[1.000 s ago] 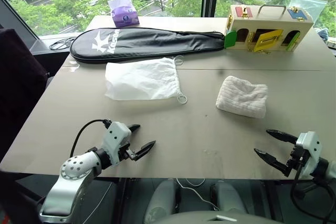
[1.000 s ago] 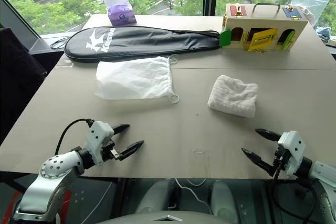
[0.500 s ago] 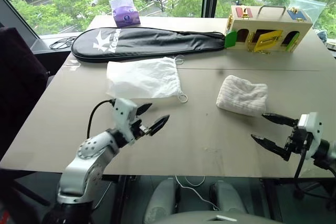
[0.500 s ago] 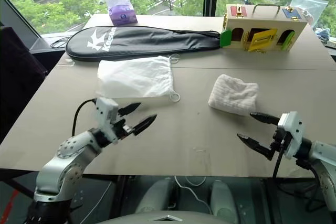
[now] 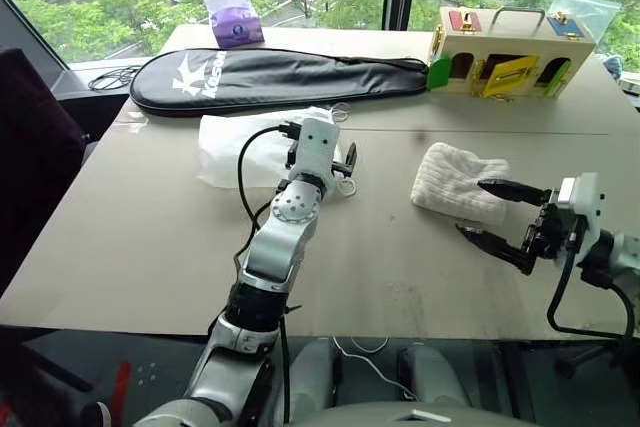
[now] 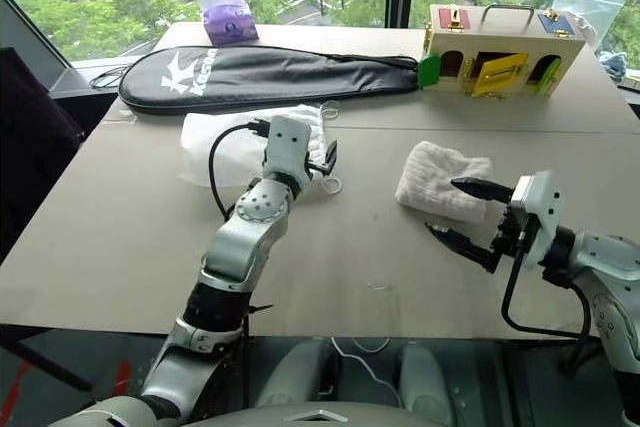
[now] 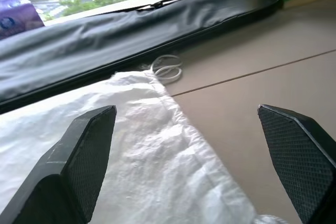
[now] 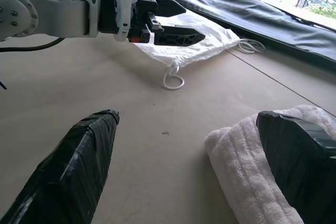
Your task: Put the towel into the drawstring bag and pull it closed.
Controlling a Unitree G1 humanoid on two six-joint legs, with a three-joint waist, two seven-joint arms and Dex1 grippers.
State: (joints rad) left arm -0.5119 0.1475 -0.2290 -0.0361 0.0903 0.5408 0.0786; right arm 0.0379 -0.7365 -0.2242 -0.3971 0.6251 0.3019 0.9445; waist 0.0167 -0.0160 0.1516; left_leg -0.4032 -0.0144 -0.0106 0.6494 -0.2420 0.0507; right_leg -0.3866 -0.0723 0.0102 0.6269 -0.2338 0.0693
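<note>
1. The drawstring bag (image 5: 262, 146) lies flat on the table (image 5: 140, 237), just in front of the black racket case (image 5: 280, 78); the towel (image 5: 462, 182) lies folded, well apart to its right
2. The left gripper (image 7: 184, 166) hangs over the bag's mouth edge with jaws wide, holding nothing
3. The right gripper (image 5: 492, 216) stands beside the towel's near edge, jaws wide and empty
4. Handling judgement: the bag is thin, limp and likely slippery; pinch one layer at the hem by the cord loops (image 7: 167, 68). The towel is soft, thick and light; grip across a folded edge
5. The left wrist view shows the far cord loops against the case; the right wrist view shows the near loop (image 8: 172, 78), which the left arm partly screens in the head views
</note>
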